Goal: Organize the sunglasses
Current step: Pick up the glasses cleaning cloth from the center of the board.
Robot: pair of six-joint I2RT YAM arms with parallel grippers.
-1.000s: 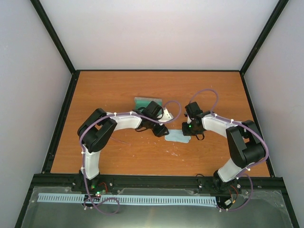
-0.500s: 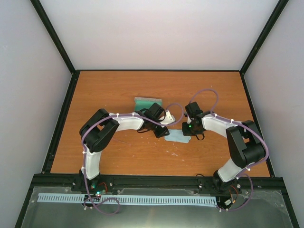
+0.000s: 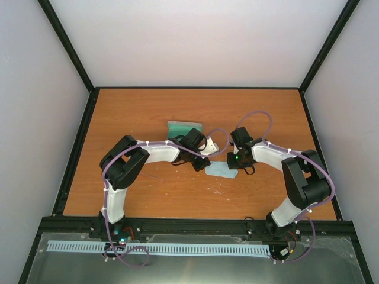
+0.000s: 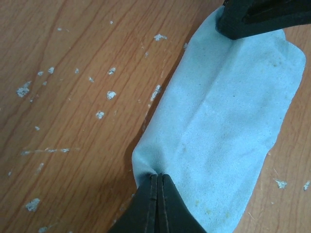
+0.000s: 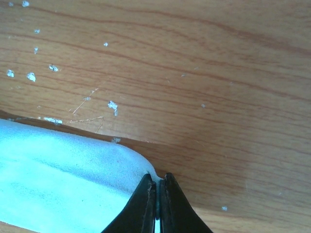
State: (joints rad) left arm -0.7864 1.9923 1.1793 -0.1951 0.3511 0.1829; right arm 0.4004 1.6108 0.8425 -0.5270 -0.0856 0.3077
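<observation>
Wooden tabletop (image 3: 148, 195) carries a pale blue cloth (image 4: 228, 121), its opposite ends pinched between the closed jaws of left gripper (image 4: 157, 177) and right gripper (image 5: 158, 182).

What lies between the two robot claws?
A light blue cloth, seen in the left wrist view: left gripper pinches one end, right gripper the other.

Matt cloth (image 4: 228, 121), scuffed wood-grain table (image 4: 73, 97), matt black left pincer (image 4: 157, 177)

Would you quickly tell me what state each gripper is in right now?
Left gripper: closed, pinching an edge of the cloth.
Right gripper: closed, pinching the cloth's other end.
</observation>
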